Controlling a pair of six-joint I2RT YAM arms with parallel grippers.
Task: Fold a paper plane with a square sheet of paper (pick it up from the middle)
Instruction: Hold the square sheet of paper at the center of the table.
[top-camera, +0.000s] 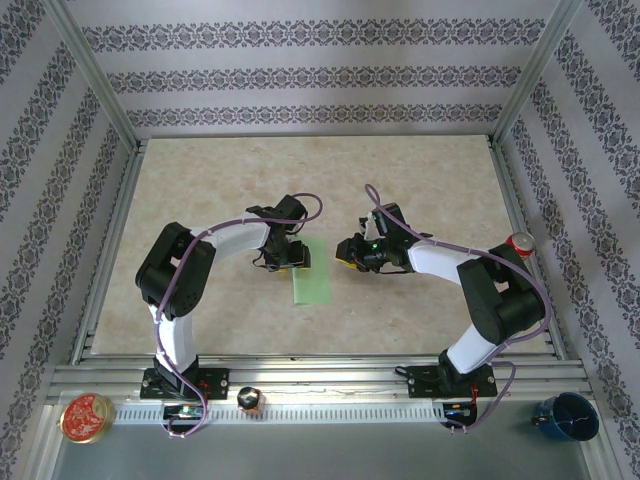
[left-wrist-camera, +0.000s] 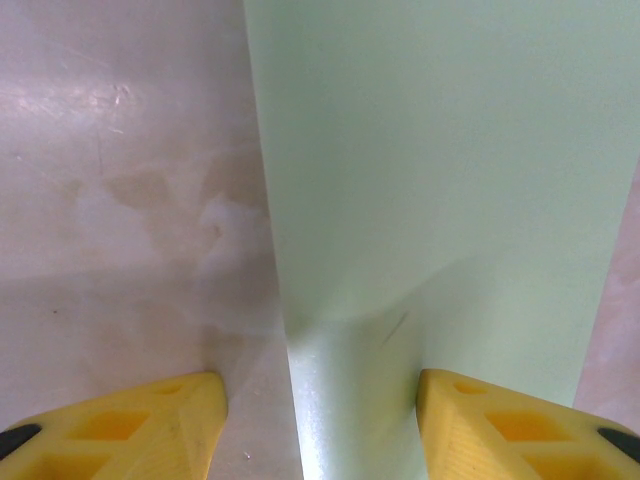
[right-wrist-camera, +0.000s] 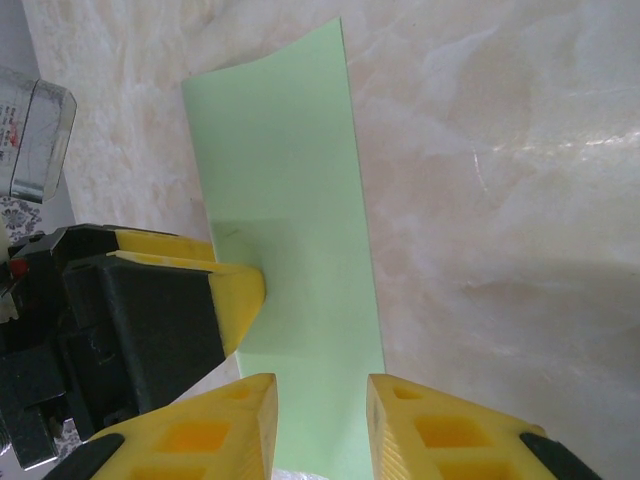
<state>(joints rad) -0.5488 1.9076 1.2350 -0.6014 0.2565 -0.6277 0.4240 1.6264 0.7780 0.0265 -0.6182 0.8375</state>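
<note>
The whole table (top-camera: 200, 200) is taken in from high above and behind the arm bases (top-camera: 175, 380), which are seen along the bottom of the frame; this is the farthest view. The left wrist view is held very close to the surface, looking past the left gripper (left-wrist-camera: 320, 400) at the bottom edge. The right wrist view is set somewhat farther back, above the right gripper (right-wrist-camera: 320, 395). The pale-green paper (top-camera: 307, 278) is shared by all three.
</note>
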